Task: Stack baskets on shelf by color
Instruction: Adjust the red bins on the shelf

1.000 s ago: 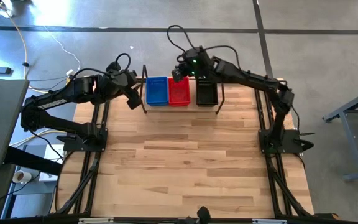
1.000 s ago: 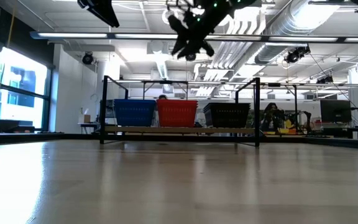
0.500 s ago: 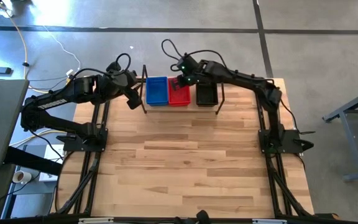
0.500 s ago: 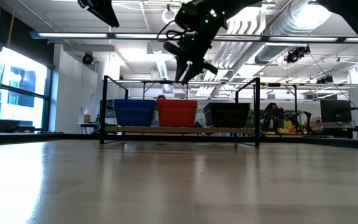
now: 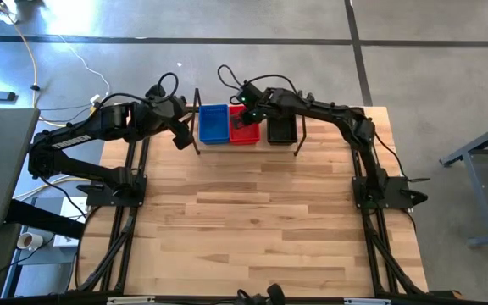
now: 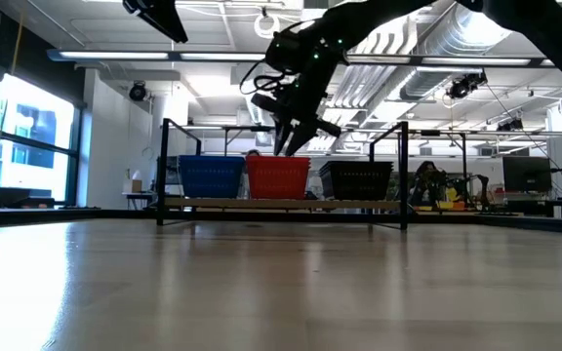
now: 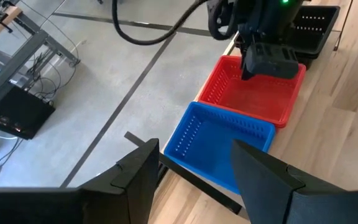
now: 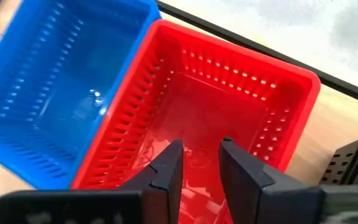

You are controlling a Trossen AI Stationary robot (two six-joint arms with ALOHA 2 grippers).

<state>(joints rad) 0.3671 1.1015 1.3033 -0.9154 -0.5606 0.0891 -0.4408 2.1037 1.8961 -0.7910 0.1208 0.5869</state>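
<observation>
You have three stacks side by side on the shelf (image 5: 248, 144): the blue baskets (image 5: 213, 124) at one end, the red baskets (image 5: 244, 127) in the middle, the black baskets (image 5: 281, 128) at the other end. No loose basket shows on the wooden table (image 5: 252, 220) in front of the shelf, so the sorting looks close to done, and the step in hand seems to be seating or checking the red stack.

Your right gripper (image 8: 197, 163) hangs just above the red stack's open top, tilted down into it. Its fingers sit close together with only a narrow gap, and nothing is pinched between them.

Your left gripper (image 7: 191, 180) waits just beside the blue end of the shelf, off its outer upright, fingers spread and empty.

Next, judge whether the red stack sits level. If it does, lift the right arm straight up, clear of the shelf's wire uprights (image 6: 403, 175), before drawing back.
</observation>
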